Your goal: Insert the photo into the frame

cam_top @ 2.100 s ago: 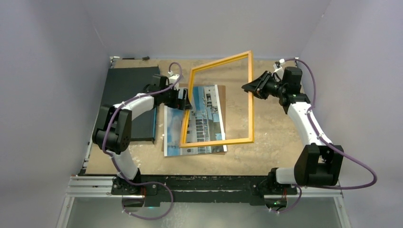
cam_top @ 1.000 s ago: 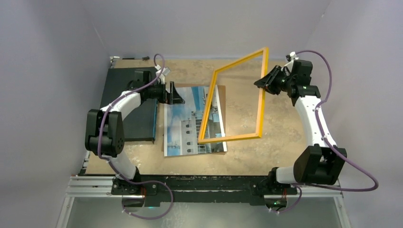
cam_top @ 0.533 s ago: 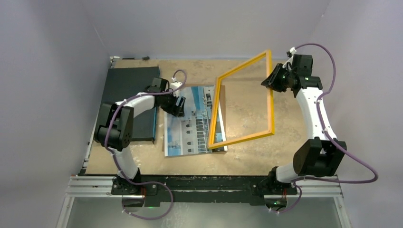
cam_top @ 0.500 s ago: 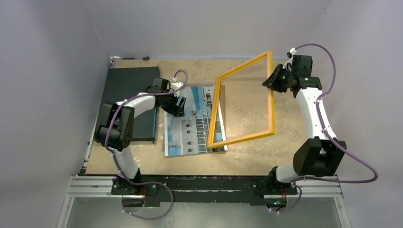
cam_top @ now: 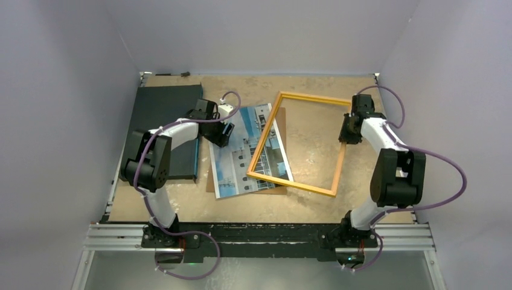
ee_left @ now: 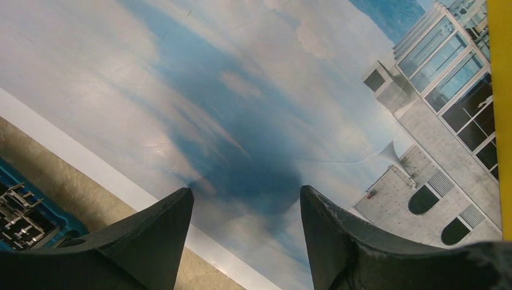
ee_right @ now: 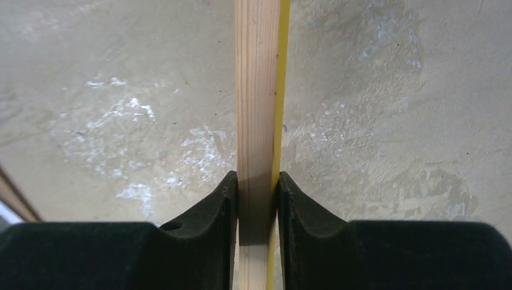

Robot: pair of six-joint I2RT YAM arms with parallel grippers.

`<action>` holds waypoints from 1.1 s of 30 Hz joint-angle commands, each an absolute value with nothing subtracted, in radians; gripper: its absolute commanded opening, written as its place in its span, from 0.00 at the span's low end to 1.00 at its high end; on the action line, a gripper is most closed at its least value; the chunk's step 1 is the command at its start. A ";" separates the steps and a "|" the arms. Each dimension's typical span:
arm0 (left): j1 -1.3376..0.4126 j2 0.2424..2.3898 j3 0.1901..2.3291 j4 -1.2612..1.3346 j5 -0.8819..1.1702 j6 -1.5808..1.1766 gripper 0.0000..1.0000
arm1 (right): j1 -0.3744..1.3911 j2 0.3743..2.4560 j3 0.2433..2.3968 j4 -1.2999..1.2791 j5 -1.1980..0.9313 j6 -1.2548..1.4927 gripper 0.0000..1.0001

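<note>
**A:** What's different from a second ago?

**B:** The frame (cam_top: 291, 183). The right fingers (cam_top: 346, 130) had it reared up on one edge. Now it's laid over, flat or very nearly flat, on the worktop (cam_top: 181, 199). They're still clamped on the rail farthest from the left fingers (cam_top: 218, 133), with bare wood against one finger and yellow against the other.

**A:** And the photo (cam_top: 232, 160)?

**B:** Right beneath the left fingers, picture side up. It has swung askew, so a strip of the brown backing board (cam_top: 209, 184) now peeks out beside it.

**A:** Are the left fingers gripping it?

**B:** No. They stand apart with nothing between them, tips down by the glossy sky, and narrower than they were. I can't tell whether they actually press on it.

**A:** So is the photo in?

**B:** Not yet, I'd say. The frame rail nearest the left fingers lies across the print. Only the part on the right fingers' side shows through the opening, and the rest sticks out.

**A:** What does that mean for the job?

**B:** The frame is lowered, but the two aren't lined up. Either the photo slides toward the right fingers, or the frame is lifted and shifted over it.
</note>
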State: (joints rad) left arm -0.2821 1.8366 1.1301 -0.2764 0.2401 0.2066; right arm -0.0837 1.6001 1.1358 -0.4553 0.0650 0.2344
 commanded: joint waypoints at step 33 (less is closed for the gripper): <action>-0.276 1.870 1.083 -0.305 0.150 0.289 0.62 | 0.633 1.936 1.580 -0.339 0.341 0.598 0.79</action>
